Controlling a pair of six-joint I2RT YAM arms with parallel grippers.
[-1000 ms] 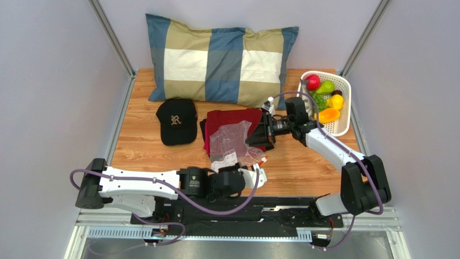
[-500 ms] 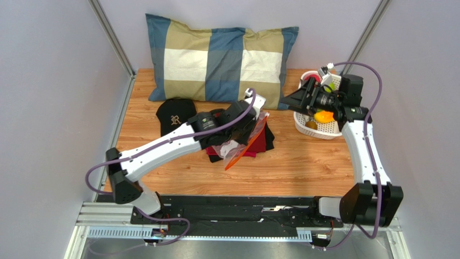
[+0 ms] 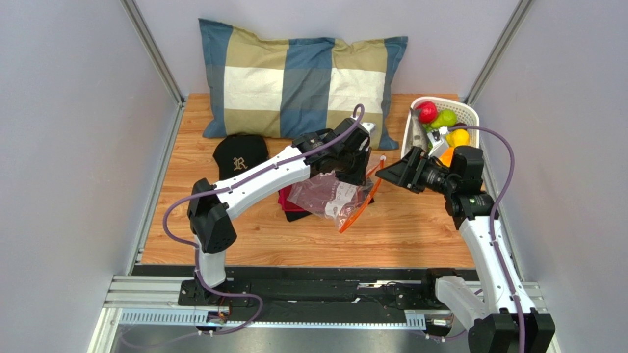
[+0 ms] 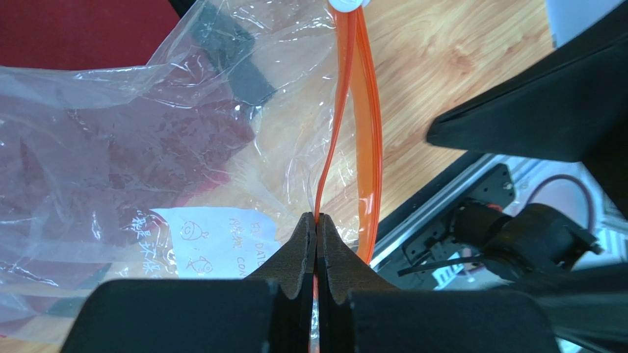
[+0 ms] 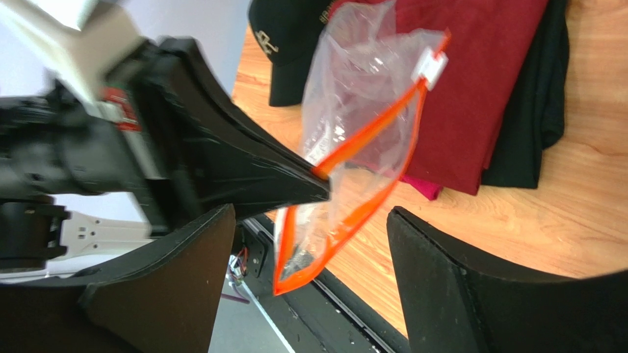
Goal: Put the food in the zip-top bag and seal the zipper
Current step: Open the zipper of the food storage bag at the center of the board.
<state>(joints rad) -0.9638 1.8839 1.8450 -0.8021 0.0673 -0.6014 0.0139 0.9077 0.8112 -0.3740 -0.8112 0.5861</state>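
Observation:
The clear zip-top bag (image 3: pixel 329 195) hangs over the red cloth, its mouth toward the right. My left gripper (image 3: pixel 366 175) is shut on one side of the orange zipper (image 4: pixel 365 110), and the jaws (image 4: pixel 318 220) pinch the strip beside the white label (image 4: pixel 214 243). The mouth gapes, with the two orange strips apart (image 5: pixel 368 125). My right gripper (image 3: pixel 383 171) stands open just right of the mouth, nothing between its fingers (image 5: pixel 309 246). The food sits in the white basket (image 3: pixel 472 118): a red ball (image 3: pixel 427 112), green pieces (image 3: pixel 444 118) and a yellow one (image 3: pixel 458 137).
Folded red and black cloth (image 3: pixel 295 202) lies under the bag. A black cap (image 3: pixel 241 165) sits to its left. A checked pillow (image 3: pixel 298 81) fills the back of the wooden table (image 3: pixel 413 235). The basket is close behind my right wrist.
My left arm came up from the near edge and lifted the bag off the cloth. My right gripper went to the basket, came back to face the bag's mouth, and opened.

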